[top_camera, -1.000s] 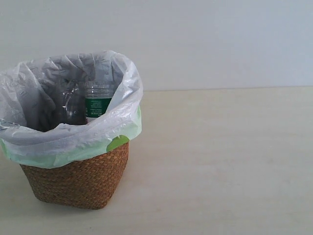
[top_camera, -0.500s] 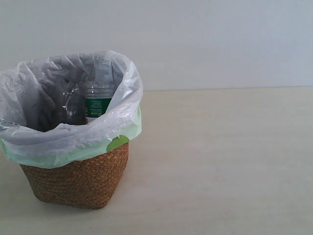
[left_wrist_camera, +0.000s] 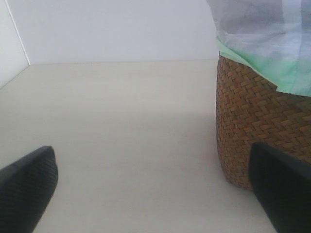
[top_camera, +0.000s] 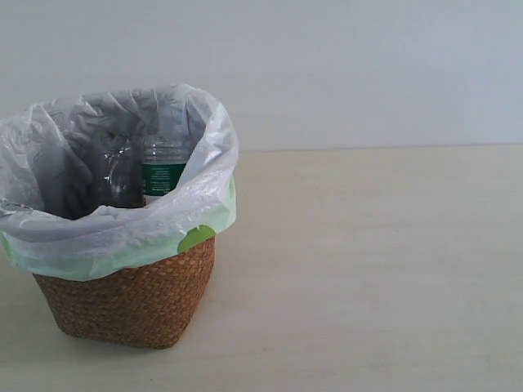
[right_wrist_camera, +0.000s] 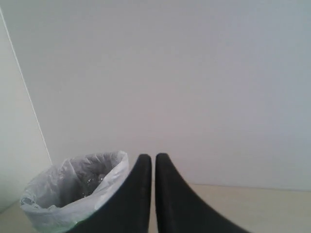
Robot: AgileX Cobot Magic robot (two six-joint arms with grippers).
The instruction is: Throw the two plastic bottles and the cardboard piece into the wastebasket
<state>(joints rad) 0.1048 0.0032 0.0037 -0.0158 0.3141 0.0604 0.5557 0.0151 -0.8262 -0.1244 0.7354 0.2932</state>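
Left gripper [left_wrist_camera: 153,188] spread wide, right gripper [right_wrist_camera: 153,162] pressed together

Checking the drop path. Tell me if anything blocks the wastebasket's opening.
Nothing visible does. The wastebasket stands with its mouth open, the plastic liner folded back over the rim. Inside, only the green-labelled bottle and another clear bottle show. The cardboard piece is in no view.

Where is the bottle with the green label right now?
In the exterior view, the green-label bottle sits inside the wastebasket at the left, against the right wall of the bag liner, next to a second clear bottle.
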